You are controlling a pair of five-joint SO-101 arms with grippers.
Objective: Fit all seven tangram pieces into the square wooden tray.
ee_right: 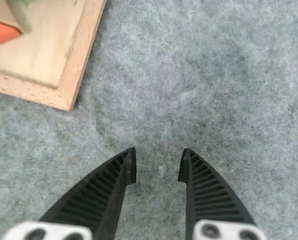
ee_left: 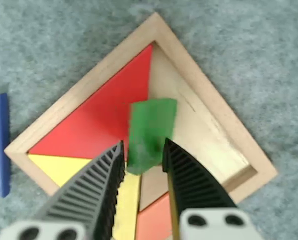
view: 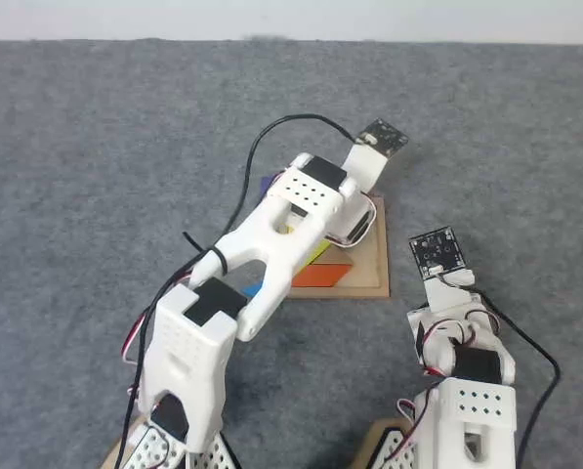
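Left tool (ee_left: 143,145) clamps the green tangram piece (ee_left: 151,125) by its near end over the wooden tray (ee_left: 208,96); it's probably light, stiff and slick, so grip opposite edges squarely.

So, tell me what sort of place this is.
Likely a tabletop robotics test bench: grey felt-like mat, white plastic left arm and right arm side by side, square wooden tray holding flat coloured tangram pieces.

No legible text, no readable labels, numbers or signs on any surface
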